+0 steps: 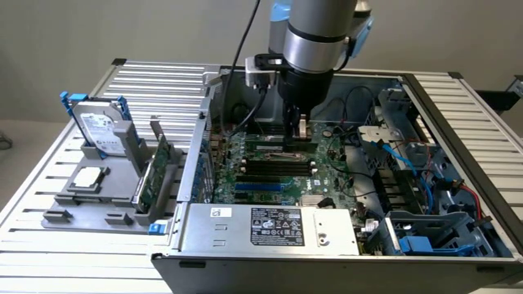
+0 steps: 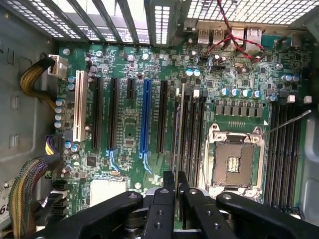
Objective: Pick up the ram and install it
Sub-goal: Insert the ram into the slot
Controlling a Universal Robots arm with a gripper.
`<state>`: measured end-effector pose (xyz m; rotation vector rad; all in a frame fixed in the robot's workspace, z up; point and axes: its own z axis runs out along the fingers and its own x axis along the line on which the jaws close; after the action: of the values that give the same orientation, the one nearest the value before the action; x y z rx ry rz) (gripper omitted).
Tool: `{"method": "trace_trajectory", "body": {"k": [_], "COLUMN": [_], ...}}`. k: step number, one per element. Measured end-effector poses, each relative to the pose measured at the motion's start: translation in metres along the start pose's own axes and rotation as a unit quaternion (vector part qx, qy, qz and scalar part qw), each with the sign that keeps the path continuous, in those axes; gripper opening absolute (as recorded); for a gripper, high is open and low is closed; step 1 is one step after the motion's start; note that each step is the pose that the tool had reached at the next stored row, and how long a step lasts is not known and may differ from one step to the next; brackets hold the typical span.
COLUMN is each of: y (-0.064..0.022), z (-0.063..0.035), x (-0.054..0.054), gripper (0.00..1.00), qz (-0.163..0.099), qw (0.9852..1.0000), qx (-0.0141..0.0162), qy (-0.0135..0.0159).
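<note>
Holding the ram (image 2: 179, 130) edge-on between the closed fingers (image 2: 160, 205) of the gripper (image 2: 177, 183), low inside the open computer case (image 1: 445, 131). Judging by that grip, done with the pickup. Lined up along one of the black memory slots (image 2: 192, 130) on the green motherboard (image 2: 127, 127), next to the empty processor socket (image 2: 234, 160), so apparently well into the install. Cannot tell whether merely touching the slot or pressed home; not let go, so not finished. In the exterior view, reaching straight down toward twelve o'clock of the board, with the grey power supply (image 1: 270, 225) at six o'clock. Working over a slatted metal table (image 1: 155, 79) bearing the case; at nine o'clock of the case, a grey parts tray (image 1: 79, 206) carrying a hard drive (image 1: 102, 130) and a larger green expansion card (image 1: 157, 168). Beyond, at twelve o'clock, only a plain pale wall (image 1: 82, 30).
</note>
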<state>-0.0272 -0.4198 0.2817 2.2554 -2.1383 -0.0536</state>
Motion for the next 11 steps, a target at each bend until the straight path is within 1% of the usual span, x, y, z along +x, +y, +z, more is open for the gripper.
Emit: {"method": "trace_trajectory", "body": {"k": [5, 11], "y": [-0.0062, -0.0084], "z": [0.0088, 0.0196], "x": [0.000, 0.000], "gripper": [0.14, 0.14], "qz": [-0.004, -0.005], "qw": [1.0000, 1.0000], "qx": [0.0000, 0.0000], "qy": [0.0002, 0.0002]}}
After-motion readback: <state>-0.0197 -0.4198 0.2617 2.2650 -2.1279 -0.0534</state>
